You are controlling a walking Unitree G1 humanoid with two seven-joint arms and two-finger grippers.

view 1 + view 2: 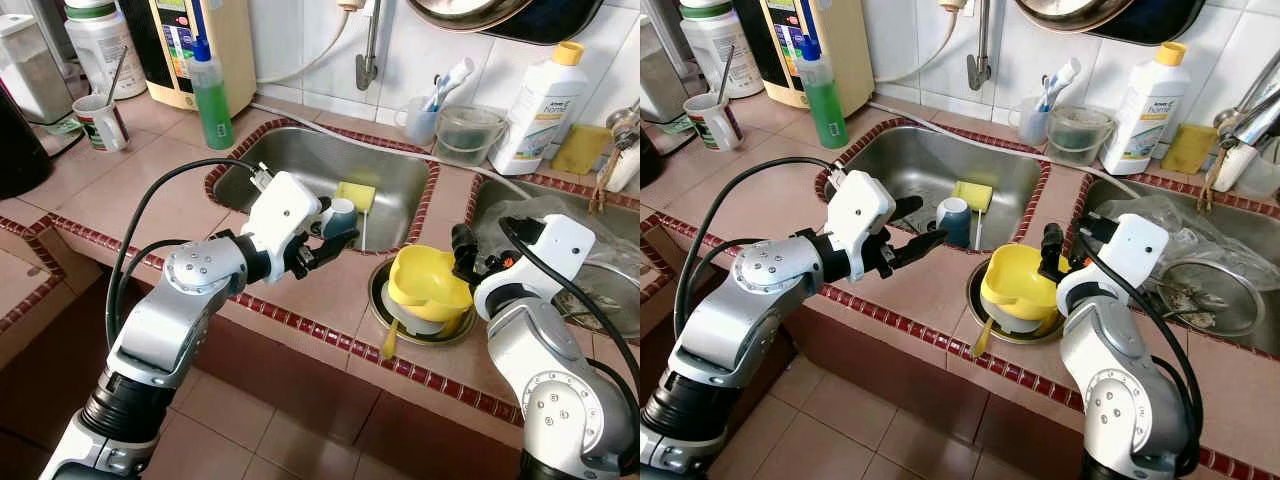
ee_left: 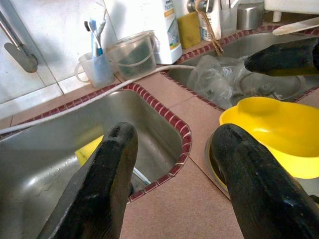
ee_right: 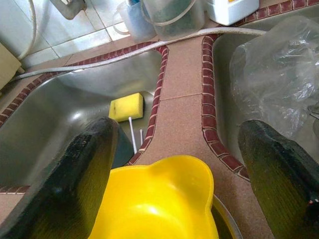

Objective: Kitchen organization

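Note:
A yellow bowl [image 1: 428, 280] sits on a stack of dishes on a round metal plate [image 1: 405, 335], on the tiled strip between two sinks. My right gripper [image 3: 177, 127] is open just above the bowl's far rim, with its fingers [image 3: 75, 184] spread wide. My left gripper [image 1: 910, 230] is open with nothing in it, over the counter at the front edge of the left sink [image 1: 300, 160]. In that sink stand a blue and white cup [image 1: 953, 218] and a yellow sponge [image 1: 973, 193].
A green soap bottle [image 1: 211, 95] and a mug with a spoon [image 1: 103, 122] stand at the back left. A toothbrush cup [image 1: 425, 115], a clear tub [image 1: 468, 133] and a white bottle [image 1: 540, 110] line the wall. The right sink holds a plastic bag [image 1: 1160, 225] and a strainer [image 1: 1200, 290].

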